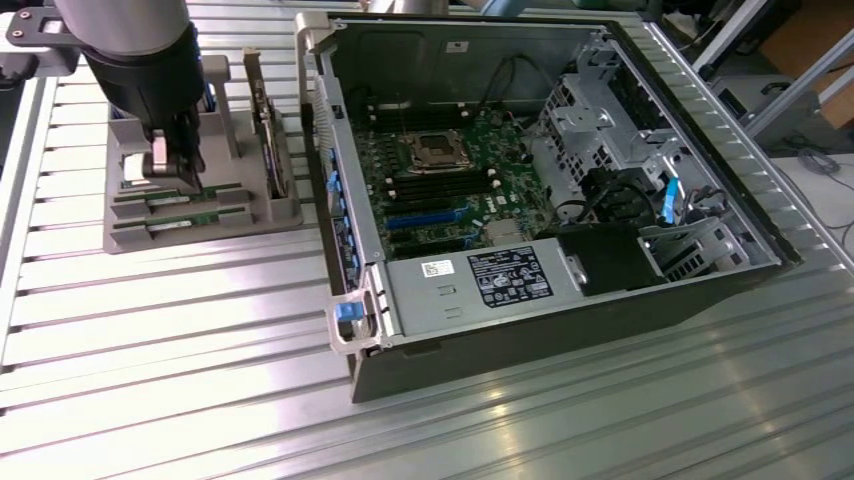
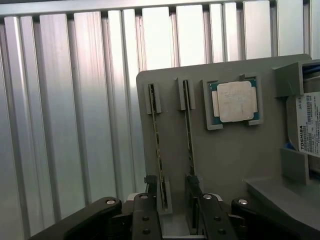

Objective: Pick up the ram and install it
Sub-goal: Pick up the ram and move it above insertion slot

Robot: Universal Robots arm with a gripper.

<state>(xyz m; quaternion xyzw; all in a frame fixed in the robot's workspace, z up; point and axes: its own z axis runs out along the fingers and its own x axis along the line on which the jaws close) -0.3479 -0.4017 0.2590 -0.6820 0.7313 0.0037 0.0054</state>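
While the gripper [image 2: 172,182] is hanging with its jaws wide apart and gripping nothing, it's sitting low over one end of the gray rack [image 2: 235,160]. The ram [image 2: 156,135] is standing on edge in its rack slot, not lifted yet. The open computer case [image 1: 534,330] is sitting right beside the rack on the same table [image 1: 200,380]. A second stick [image 2: 188,125] is standing just beside the ram, nearer the processor chip [image 2: 234,101]. One of the fingers [image 2: 194,187] is looking almost in line with that second stick, so I'm judging the jaws not cleanly centred. Doing this well is coming down to straddling one stick only, pinching its flat faces and pulling straight up without twisting.
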